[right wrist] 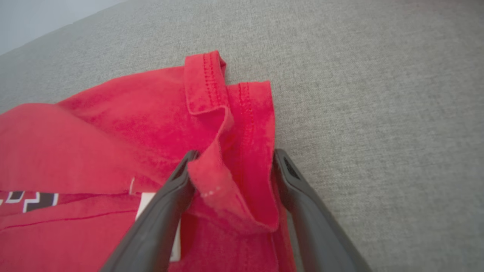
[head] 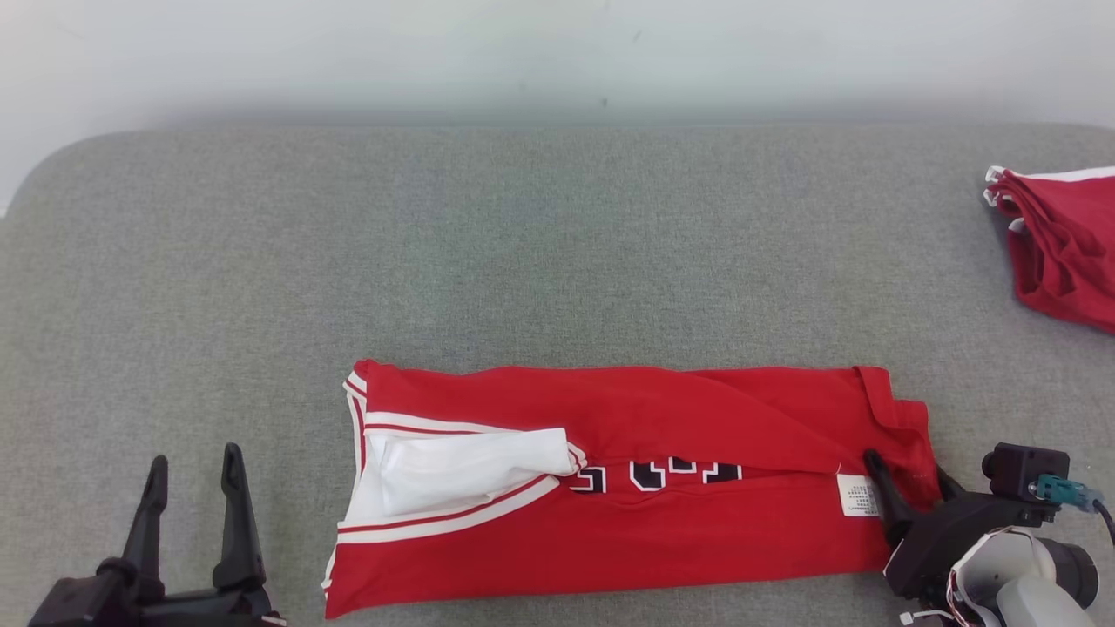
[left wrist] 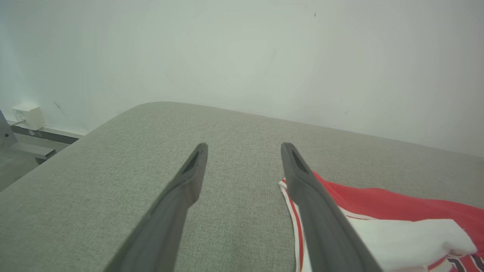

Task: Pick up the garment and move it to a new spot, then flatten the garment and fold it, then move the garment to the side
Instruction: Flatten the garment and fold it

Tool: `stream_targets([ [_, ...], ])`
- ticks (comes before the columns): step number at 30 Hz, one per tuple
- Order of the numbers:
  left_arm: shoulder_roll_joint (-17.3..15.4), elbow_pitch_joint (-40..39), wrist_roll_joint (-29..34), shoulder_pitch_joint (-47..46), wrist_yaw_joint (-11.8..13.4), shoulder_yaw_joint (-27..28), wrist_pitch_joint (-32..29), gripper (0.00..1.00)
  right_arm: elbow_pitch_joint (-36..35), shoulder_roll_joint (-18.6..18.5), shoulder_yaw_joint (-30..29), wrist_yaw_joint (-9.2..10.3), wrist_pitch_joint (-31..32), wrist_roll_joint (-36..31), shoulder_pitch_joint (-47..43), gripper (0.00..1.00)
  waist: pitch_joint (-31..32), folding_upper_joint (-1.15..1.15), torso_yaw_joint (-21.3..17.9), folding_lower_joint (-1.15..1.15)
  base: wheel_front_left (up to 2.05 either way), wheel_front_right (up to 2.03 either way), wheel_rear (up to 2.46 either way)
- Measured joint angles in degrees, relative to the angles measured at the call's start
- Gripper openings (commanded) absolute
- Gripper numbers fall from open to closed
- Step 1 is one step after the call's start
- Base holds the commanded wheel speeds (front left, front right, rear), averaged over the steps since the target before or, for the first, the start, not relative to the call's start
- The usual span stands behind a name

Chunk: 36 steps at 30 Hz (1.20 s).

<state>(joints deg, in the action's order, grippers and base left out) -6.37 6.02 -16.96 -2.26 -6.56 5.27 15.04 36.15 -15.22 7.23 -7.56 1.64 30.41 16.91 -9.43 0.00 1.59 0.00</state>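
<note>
Red garment [head: 610,488] lies near-middle of grey pad [head: 557,244], flat & folded lengthwise into a band. L gripper [head: 195,457] spread, empty, at pad's near-left. R gripper [head: 906,470] at pad's near-right, jaws wide astride garment's end, not pinching. Prob. left: cross-fold, move aside.

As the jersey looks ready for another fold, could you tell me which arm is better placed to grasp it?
Right, probably: the right claw stands open astride a raised fold at the hem of the red jersey, needing only to close. The left claw is open over grey tabletop, off the cloth.
</note>
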Motion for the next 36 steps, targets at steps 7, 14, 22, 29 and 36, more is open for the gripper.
stream_targets([
  [7, 1.41, 1.45, 0.94, 0.49, -0.54, 0.52, 0.0, 1.0, 6.51, 0.57, 1.23, 0.0, 1.35, 0.87, 2.92, 0.0, 1.23, 0.0, 0.08, 0.0, 0.0, 0.0, 0.0],
  [14, 1.97, 2.02, 1.53, 1.03, -0.85, 0.75, 0.0, 1.0, 10.69, -0.03, 2.65, -0.07, -2.11, 1.63, 4.87, 0.0, 2.49, 0.0, 0.31, 0.0, 0.0, 0.0, 0.0],
  [22, 2.05, 1.78, 2.41, 1.76, -0.94, 0.42, 0.0, 1.0, 13.48, -9.06, -0.54, -0.02, -5.73, 1.91, 5.09, 0.0, 3.51, 0.01, -0.25, 0.0, 0.0, 0.0, 0.0],
  [29, 2.11, 1.24, 2.59, 2.35, -0.94, 0.87, 0.0, 1.0, 8.84, -11.33, 0.21, 0.0, -5.67, 2.27, 4.17, 0.0, 3.99, 0.01, -1.73, 0.01, 0.0, 0.0, 0.0],
  [36, 2.14, 1.45, 2.68, 3.26, -0.94, 1.42, 0.0, 1.0, -6.05, -7.1, 4.22, 0.0, -1.62, 5.49, 1.63, 0.0, 5.07, 0.01, -3.4, 0.01, 0.0, 0.0, 0.0],
])
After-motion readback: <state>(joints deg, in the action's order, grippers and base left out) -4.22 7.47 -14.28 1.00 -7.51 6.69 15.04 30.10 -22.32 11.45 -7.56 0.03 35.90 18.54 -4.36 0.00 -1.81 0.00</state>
